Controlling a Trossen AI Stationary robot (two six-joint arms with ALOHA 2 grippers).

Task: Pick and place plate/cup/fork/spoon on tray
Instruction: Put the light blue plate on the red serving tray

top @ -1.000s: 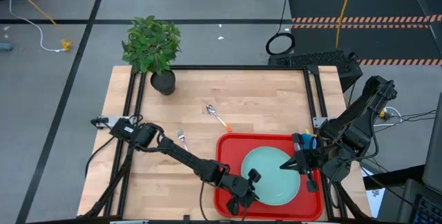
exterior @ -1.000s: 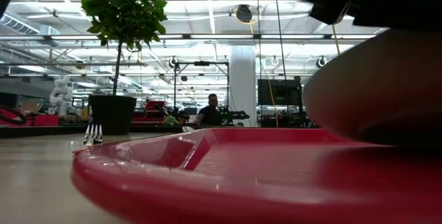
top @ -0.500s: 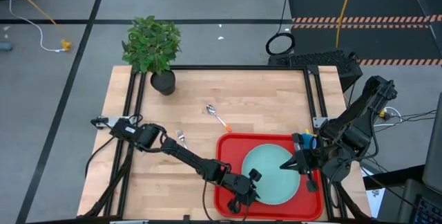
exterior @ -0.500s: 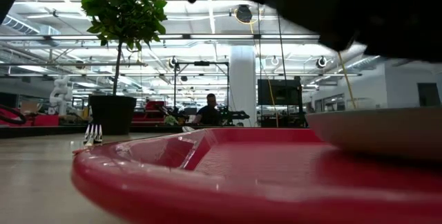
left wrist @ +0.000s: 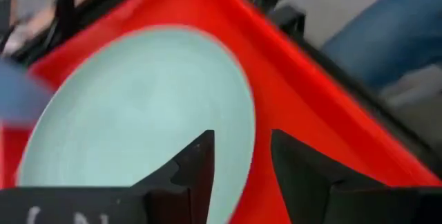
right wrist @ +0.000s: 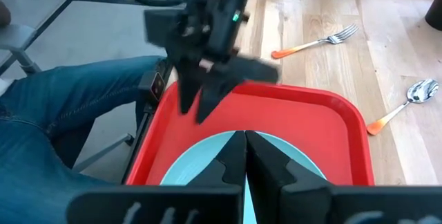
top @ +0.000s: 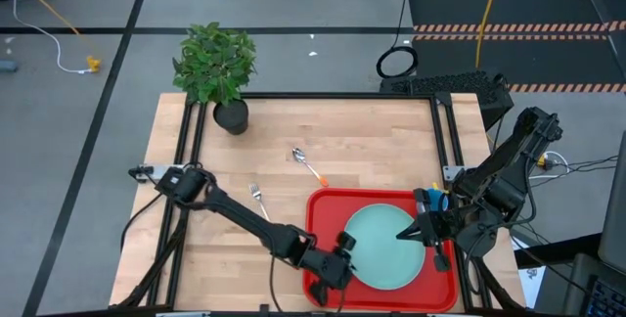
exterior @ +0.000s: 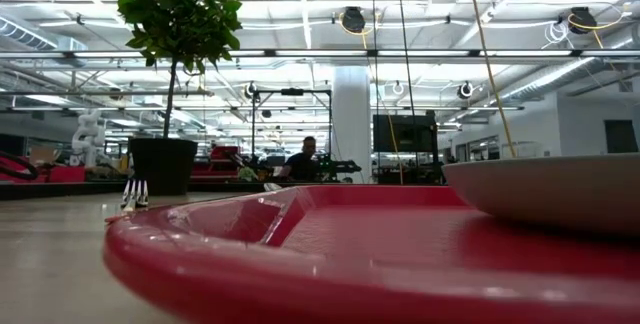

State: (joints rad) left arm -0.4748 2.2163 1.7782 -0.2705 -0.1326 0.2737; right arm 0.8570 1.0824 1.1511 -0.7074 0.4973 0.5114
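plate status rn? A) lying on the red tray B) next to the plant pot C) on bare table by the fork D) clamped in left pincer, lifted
A: the plate lies flat inside the tray, and the left pincer stands open at its edge, gripping nothing.

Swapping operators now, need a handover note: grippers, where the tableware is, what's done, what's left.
Left gripper: open, holding nothing, over the tray's left part at the plate's left edge.
Right gripper: shut, empty, over the plate's right side.
Plate: lies flat in the tray. Done.
Cup: blue, at the tray's far right corner, mostly hidden by the right arm; cannot tell if it is on the tray.
Fork: on the table, left of the tray.
Spoon: on the table, beyond the tray.
Left: fork, spoon, and check the cup.
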